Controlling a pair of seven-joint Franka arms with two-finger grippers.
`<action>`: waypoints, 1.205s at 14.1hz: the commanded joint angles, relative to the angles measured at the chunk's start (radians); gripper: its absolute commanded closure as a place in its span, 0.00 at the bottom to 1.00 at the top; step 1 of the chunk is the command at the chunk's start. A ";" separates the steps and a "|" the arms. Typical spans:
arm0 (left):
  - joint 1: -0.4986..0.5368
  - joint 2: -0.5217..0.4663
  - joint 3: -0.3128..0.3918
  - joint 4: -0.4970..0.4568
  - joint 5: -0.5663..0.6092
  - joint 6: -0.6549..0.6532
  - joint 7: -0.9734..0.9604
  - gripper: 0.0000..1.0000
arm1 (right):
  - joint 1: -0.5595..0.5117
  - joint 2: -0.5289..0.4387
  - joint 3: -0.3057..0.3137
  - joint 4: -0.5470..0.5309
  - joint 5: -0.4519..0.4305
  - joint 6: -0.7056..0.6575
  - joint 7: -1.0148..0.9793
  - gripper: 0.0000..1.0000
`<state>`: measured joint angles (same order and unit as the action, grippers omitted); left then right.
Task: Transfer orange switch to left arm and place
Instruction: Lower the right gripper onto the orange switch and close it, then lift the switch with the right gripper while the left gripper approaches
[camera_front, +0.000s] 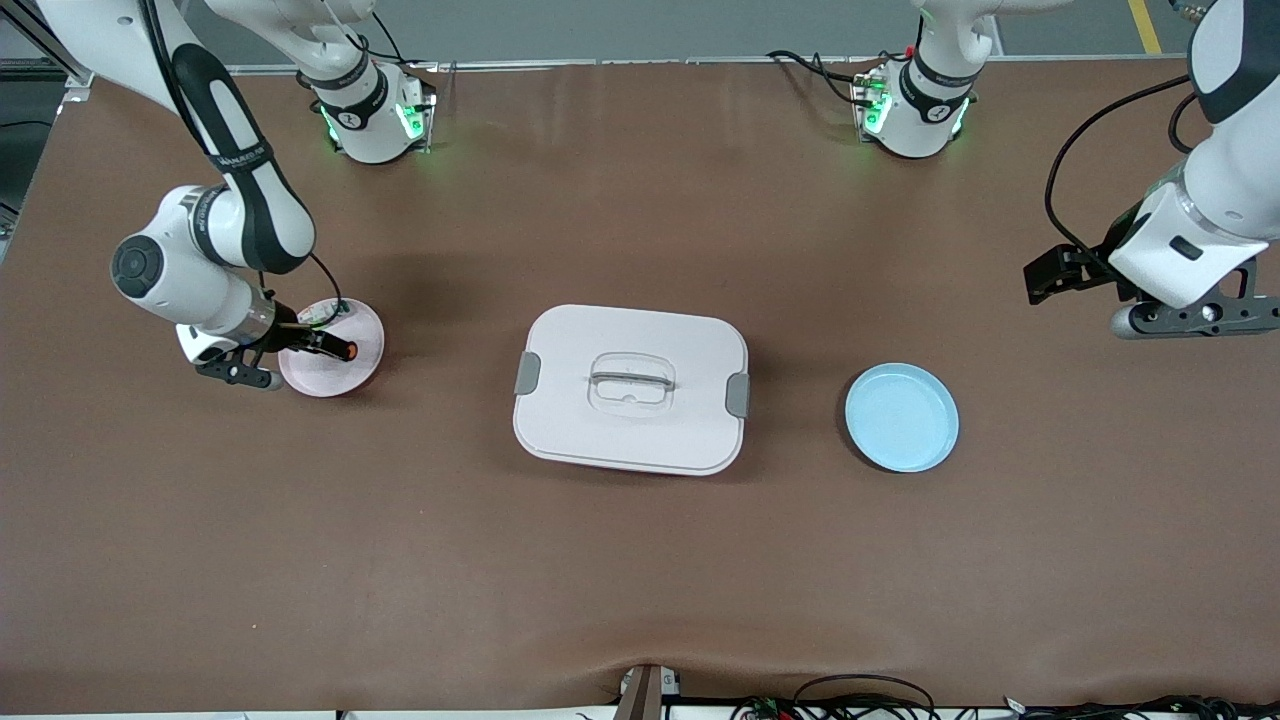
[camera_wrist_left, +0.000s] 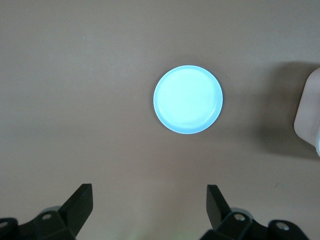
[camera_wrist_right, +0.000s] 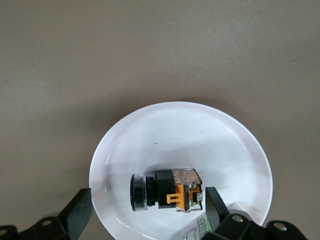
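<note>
The orange switch (camera_wrist_right: 165, 191) lies on its side in the pink plate (camera_wrist_right: 180, 130), which stands toward the right arm's end of the table. It is black with orange marks, and in the front view (camera_front: 340, 350) its orange cap shows. My right gripper (camera_wrist_right: 148, 196) is open and low over the plate (camera_front: 355, 325), one finger on each side of the switch; one fingertip is close to its orange end. My left gripper (camera_front: 1048, 278) is open and empty, held up over the table toward the left arm's end. In the left wrist view (camera_wrist_left: 149, 192) it has nothing between its fingers.
The white box (camera_front: 630, 388) with grey clips stands in the middle of the table between the plates; its corner shows in the left wrist view (camera_wrist_left: 307, 112). A blue plate (camera_front: 901, 417) (camera_wrist_left: 188, 99) lies empty toward the left arm's end. A small green-and-white part (camera_wrist_right: 200, 227) lies in the pink plate.
</note>
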<state>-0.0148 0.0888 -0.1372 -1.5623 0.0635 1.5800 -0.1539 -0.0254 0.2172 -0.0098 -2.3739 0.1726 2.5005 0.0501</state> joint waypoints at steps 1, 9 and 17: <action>-0.005 0.009 -0.007 -0.005 0.007 0.024 -0.012 0.00 | 0.010 0.004 -0.003 -0.025 0.002 0.015 0.008 0.00; -0.002 0.046 -0.006 0.004 0.009 0.067 -0.012 0.00 | -0.010 0.004 -0.004 -0.050 -0.031 0.014 -0.029 0.00; 0.001 0.061 -0.006 0.008 0.009 0.109 -0.013 0.00 | -0.022 0.054 -0.003 -0.051 -0.027 0.095 -0.013 0.00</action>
<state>-0.0173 0.1443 -0.1376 -1.5644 0.0635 1.6781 -0.1541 -0.0363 0.2612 -0.0204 -2.4174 0.1528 2.5674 0.0310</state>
